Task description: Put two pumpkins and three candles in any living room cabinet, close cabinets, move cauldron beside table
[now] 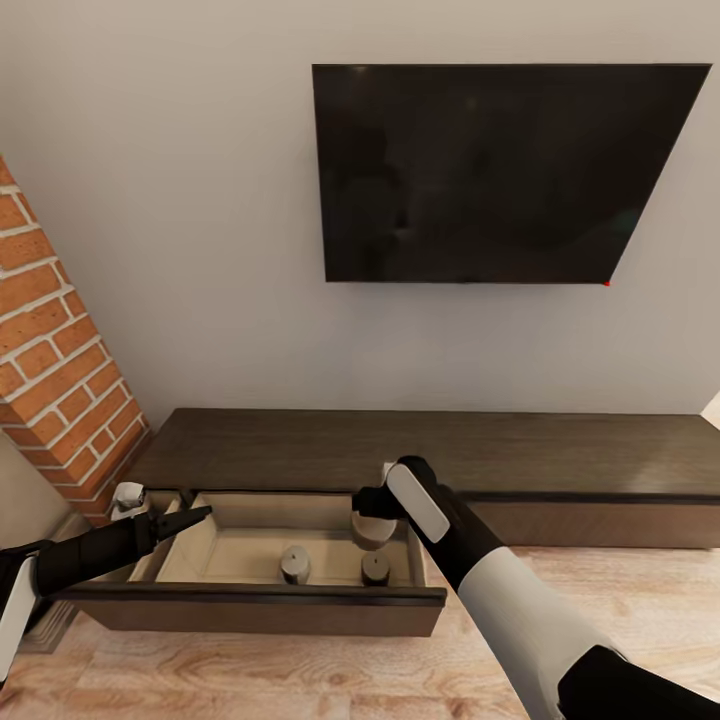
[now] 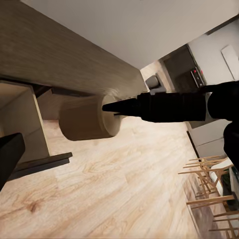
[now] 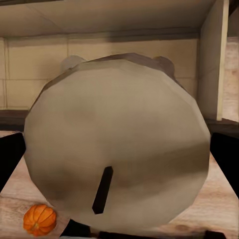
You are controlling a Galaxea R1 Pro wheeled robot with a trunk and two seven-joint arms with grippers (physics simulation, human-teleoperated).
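The cabinet (image 1: 330,450) is a long dark console whose left drawer (image 1: 240,592) stands pulled out. Two candles (image 1: 295,564) (image 1: 375,567) stand upright on the drawer's pale floor. My right gripper (image 1: 372,508) hovers over the drawer's right back part, shut on a third candle (image 1: 376,530). That candle's cream top and dark wick (image 3: 119,129) sit between the right gripper's (image 3: 118,155) fingers. One orange pumpkin (image 3: 40,220) lies on the wooden floor below. My left gripper (image 1: 190,510) is open at the drawer's left back corner, holding nothing. The left wrist view shows a cream candle (image 2: 87,117) beyond the left gripper (image 2: 62,127). Cauldron and table are out of view.
A brick fireplace (image 1: 55,370) rises at the left, close to the drawer's end. A dark TV (image 1: 500,170) hangs on the wall above the console. Pale wooden floor (image 1: 300,670) runs in front of the drawer. Wooden chair legs (image 2: 209,184) show far off.
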